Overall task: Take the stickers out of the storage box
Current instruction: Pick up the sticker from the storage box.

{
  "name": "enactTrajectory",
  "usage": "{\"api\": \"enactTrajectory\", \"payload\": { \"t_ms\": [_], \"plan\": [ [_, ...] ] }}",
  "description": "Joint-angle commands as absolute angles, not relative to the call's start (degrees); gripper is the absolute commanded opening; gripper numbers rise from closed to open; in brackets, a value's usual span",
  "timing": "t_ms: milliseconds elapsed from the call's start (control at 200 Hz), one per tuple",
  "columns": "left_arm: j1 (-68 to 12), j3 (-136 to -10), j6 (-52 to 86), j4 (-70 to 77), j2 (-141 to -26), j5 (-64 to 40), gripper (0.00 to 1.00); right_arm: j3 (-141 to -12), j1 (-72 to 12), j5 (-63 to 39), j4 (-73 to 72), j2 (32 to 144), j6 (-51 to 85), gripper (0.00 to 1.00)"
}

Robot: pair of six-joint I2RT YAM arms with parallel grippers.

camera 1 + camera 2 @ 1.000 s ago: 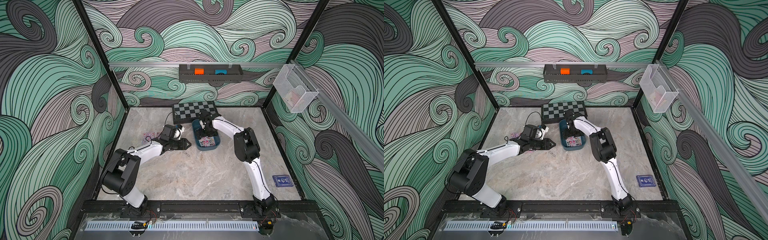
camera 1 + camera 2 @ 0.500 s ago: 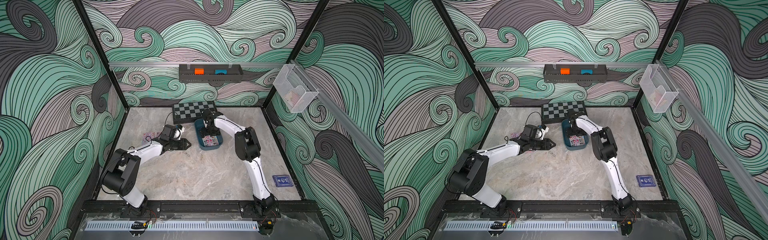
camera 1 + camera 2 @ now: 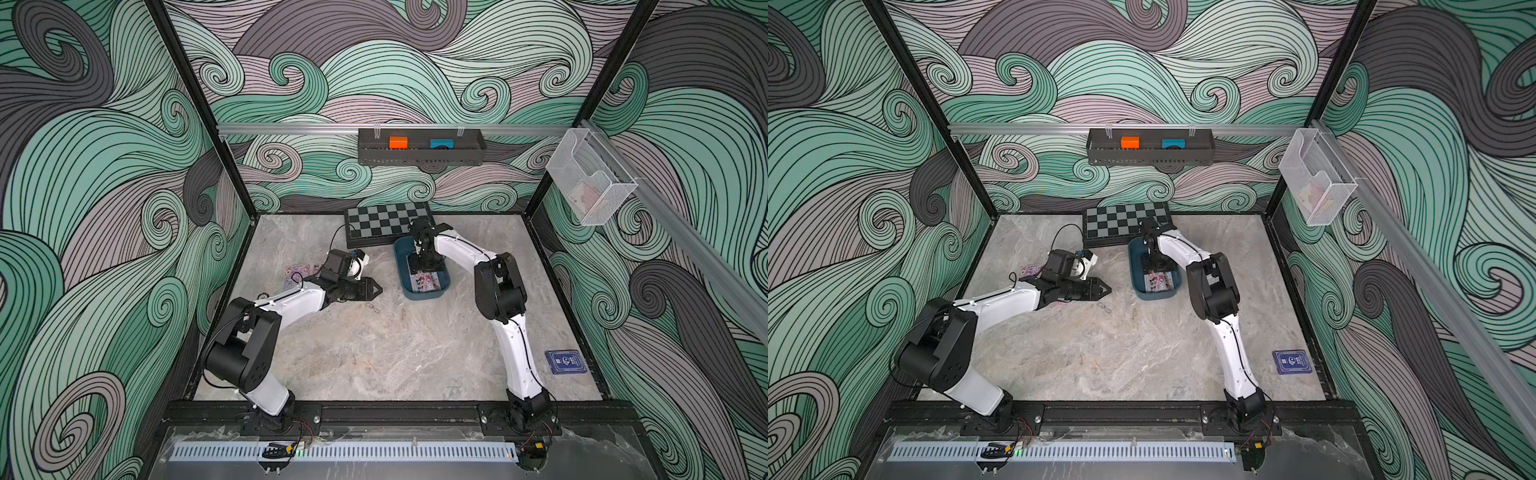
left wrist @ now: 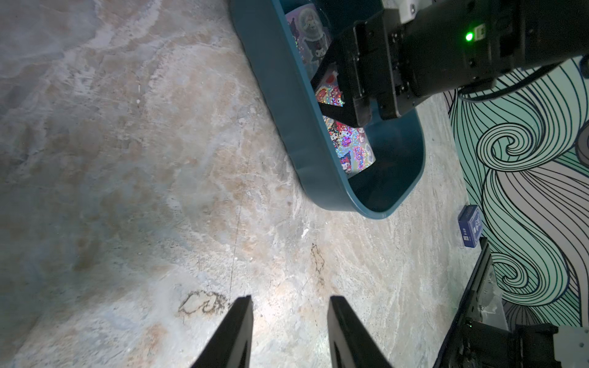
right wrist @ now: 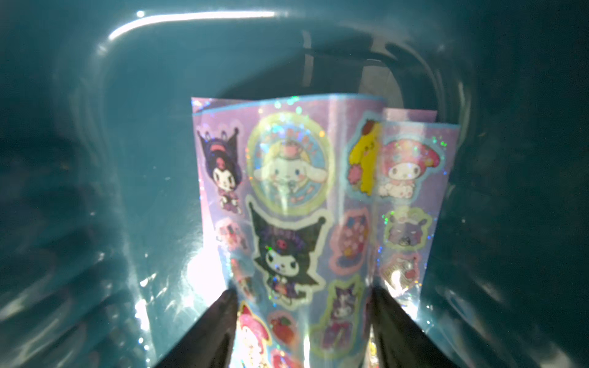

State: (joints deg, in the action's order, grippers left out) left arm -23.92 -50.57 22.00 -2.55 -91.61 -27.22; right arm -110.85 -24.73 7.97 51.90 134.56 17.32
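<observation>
- The right gripper (image 5: pixel 304 291) is down inside the box (image 3: pixel 428 294). Its jaws were wide apart a second ago and are now about half closed.
- They come in on the two long edges of the top stickers (image 5: pixel 287 191). The sheets bow up between the fingers (image 5: pixel 220 318), so the fingers press on them. Whether the hold is already firm, I cannot tell.
- The box stands on the worktop (image 3: pixel 395 345) near its far edge, just in front of the chessboard (image 3: pixel 386 224). Compared with a second ago it seems a little nearer to the right edge, as if the arm pushes it along.
- The stickers lie on the floor of the box, toward the end that faces the near edge. More than one sheet is there, one partly under the other.
- Some other sheets (image 3: pixel 296 272) lie already out on the worktop near the left edge, behind the left arm (image 3: pixel 291 303).
- The left gripper (image 4: pixel 290 299) does not change. It hovers low over the bare worktop to the left of the box, jaws partly open, nothing between them.
- In my judgement the grasp on the next sheets is just being made. The lift is not yet begun, and the task is partly done.
- Thin glossy sheets squeezed by the edges may fold or slip out, so the lift needs care.
</observation>
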Motion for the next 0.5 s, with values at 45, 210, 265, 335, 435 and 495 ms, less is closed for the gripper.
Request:
{"api": "enactTrajectory", "payload": {
  "t_ms": [45,210,265,335,435,495],
  "plan": [
    [-24.03,-53.01,20.68,-3.58,-91.58,-27.6,0.43,-107.95,-24.36,6.7,52.83,131.25,18.14,0.61],
    [-24.13,-52.86,20.01,-4.45,-90.81,-26.46,0.43,-106.31,-24.39,6.69,51.57,127.54,18.16,0.52],
    [-24.16,-52.82,19.82,-4.57,-90.53,-26.12,0.44,-106.23,-24.27,6.36,51.54,126.87,17.95,0.52],
    [-24.12,-52.82,19.78,-4.57,-90.51,-26.1,0.43,-106.17,-24.27,5.52,51.57,126.17,17.87,0.48],
    [-24.17,-52.91,19.79,-4.65,-90.7,-26.19,0.43,-105.66,-24.26,4.88,50.96,125.24,17.9,0.43],
    [-24.17,-52.83,19.71,-4.65,-90.48,-26.06,0.43,-105.34,-24.32,4.47,50.55,124.97,17.93,0.41]
  ]
}}
